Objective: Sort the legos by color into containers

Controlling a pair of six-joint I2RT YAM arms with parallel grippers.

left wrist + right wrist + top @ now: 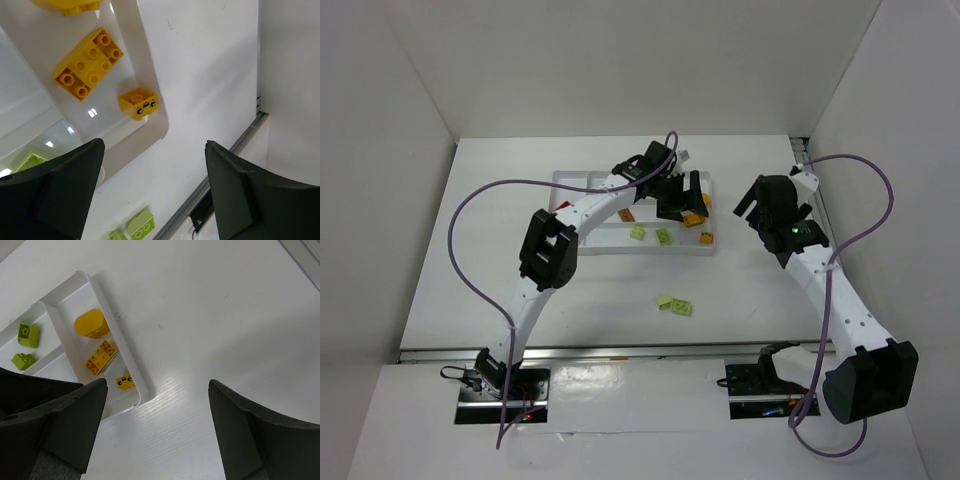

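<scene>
The white tray (572,179) lies at the table's middle back. My left gripper (682,205) hangs open and empty above its right end compartment (148,75). That compartment holds a yellow studded brick (87,62), a small yellow brick with printed eyes (138,103) and a rounded yellow piece (91,323). Two lime green legos (638,232) (663,236) lie in the neighbouring compartment. Two more green legos (673,303) sit together on the table in front of the tray, also in the left wrist view as green legos (140,225). My right gripper (770,213) is open over bare table right of the tray.
A red piece (563,207) and an orange piece (627,215) show in the tray's left part, half hidden by the left arm. White walls enclose the table on three sides. A metal rail (220,170) runs along the near edge.
</scene>
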